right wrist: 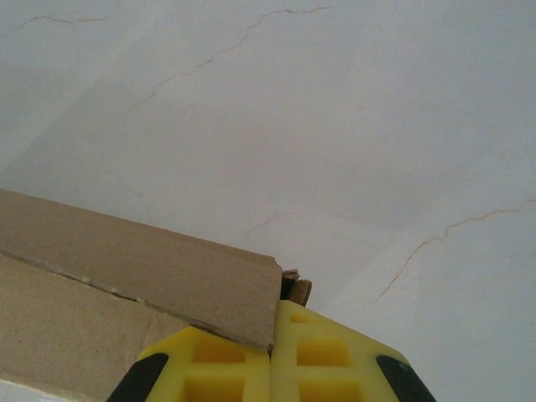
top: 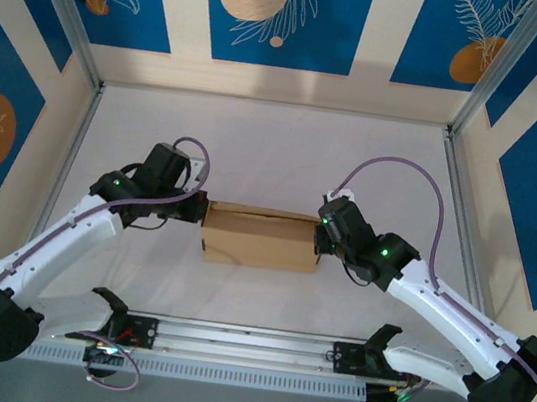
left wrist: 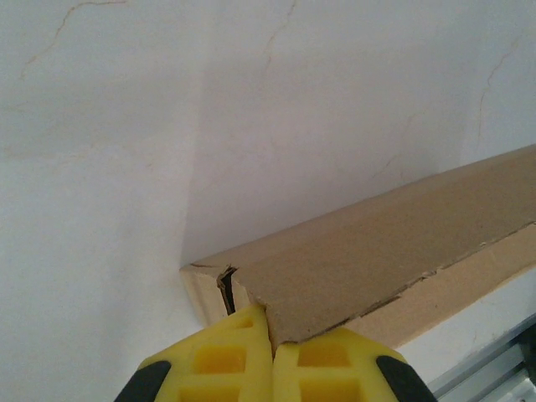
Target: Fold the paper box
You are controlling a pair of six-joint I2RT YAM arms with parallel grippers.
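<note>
The paper box [top: 261, 237] is a folded-up brown cardboard box held up over the middle of the white table, between my two arms. My left gripper [top: 202, 213] is at its left end, my right gripper [top: 321, 237] at its right end. In the left wrist view the yellow fingers [left wrist: 218, 360] are shut together, tips against the box's end wall, where the lid corner [left wrist: 285, 322] overlaps them beside a dark gap. In the right wrist view my right gripper [right wrist: 272, 322] is also shut, tips under the lid's edge [right wrist: 167, 285], with a small folded tab [right wrist: 297, 289] sticking out behind.
An aluminium rail [top: 247, 344] runs along the near edge between the arm bases. Metal frame posts [top: 94, 84] stand at the back corners, and patterned walls enclose the white table [top: 276, 152].
</note>
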